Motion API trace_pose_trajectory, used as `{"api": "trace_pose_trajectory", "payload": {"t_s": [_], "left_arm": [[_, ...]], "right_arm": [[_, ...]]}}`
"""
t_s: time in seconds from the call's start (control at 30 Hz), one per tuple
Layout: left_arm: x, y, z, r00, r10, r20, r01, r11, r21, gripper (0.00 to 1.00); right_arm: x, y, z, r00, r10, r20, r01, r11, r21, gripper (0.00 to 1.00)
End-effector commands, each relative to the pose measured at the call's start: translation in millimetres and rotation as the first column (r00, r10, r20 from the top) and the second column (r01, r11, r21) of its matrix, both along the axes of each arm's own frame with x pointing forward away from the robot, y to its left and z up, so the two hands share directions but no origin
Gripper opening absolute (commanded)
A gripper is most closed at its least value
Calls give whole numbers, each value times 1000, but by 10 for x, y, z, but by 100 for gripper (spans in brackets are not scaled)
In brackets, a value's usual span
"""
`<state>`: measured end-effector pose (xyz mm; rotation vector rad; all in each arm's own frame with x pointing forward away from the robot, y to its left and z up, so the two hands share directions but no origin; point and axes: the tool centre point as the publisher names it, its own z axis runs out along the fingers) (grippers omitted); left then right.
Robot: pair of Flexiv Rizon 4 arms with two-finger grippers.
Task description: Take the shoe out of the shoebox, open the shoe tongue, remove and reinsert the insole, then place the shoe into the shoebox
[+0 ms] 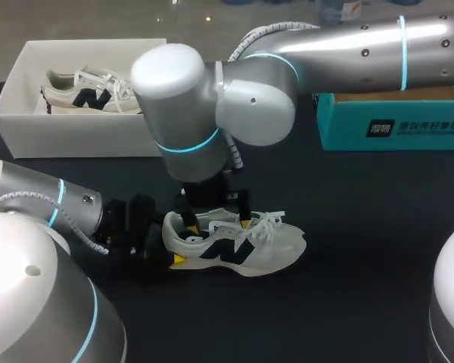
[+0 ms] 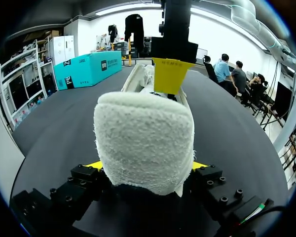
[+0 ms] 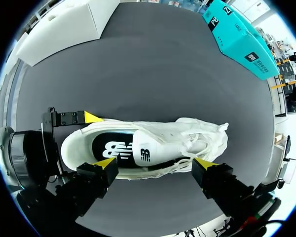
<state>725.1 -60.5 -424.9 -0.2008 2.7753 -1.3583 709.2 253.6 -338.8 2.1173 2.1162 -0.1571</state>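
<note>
Shoe stands on its sole on the dark tabletop, out of the shoebox, heel toward my left arm and toe pointing to my right.

The left gripper is at the heel. In the left wrist view its two yellow-tipped fingers press against the padded heel from both sides, so the left gripper pinches the shoe there.

My right arm comes in from the right and hangs straight over the shoe. The right gripper has its fingers spread wide along the shoe's length, one tip by the heel opening and the other by the laces. In the right wrist view both tips of the right gripper sit along one side edge of the shoe, and nothing is pinched between them. I cannot tell whether they touch the upper.

The white shoebox sits open at the far left of the tabletop, well apart from the shoe, with a second shoe lying inside. A teal box lies at the far right.
</note>
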Motion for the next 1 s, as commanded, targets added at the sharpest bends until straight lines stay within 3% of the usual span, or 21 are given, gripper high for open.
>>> {"api": "trace_pose_trajectory", "payload": {"t_s": [0.03, 0.57, 1.0], "left_arm": [[-15, 5, -16, 1000, 2, 2, -2, 1000, 1, 0], [-15, 5, -16, 1000, 2, 2, -2, 1000, 1, 0], [-15, 5, -16, 1000, 2, 2, -2, 1000, 1, 0]], "right_arm": [[-77, 79, -55, 987, -148, 55, 154, 981, -120, 100], [0, -63, -182, 970, -230, 76, 239, 958, -158, 100], [-7, -158, -283, 965, -260, 38, 263, 947, -185, 100]]}}
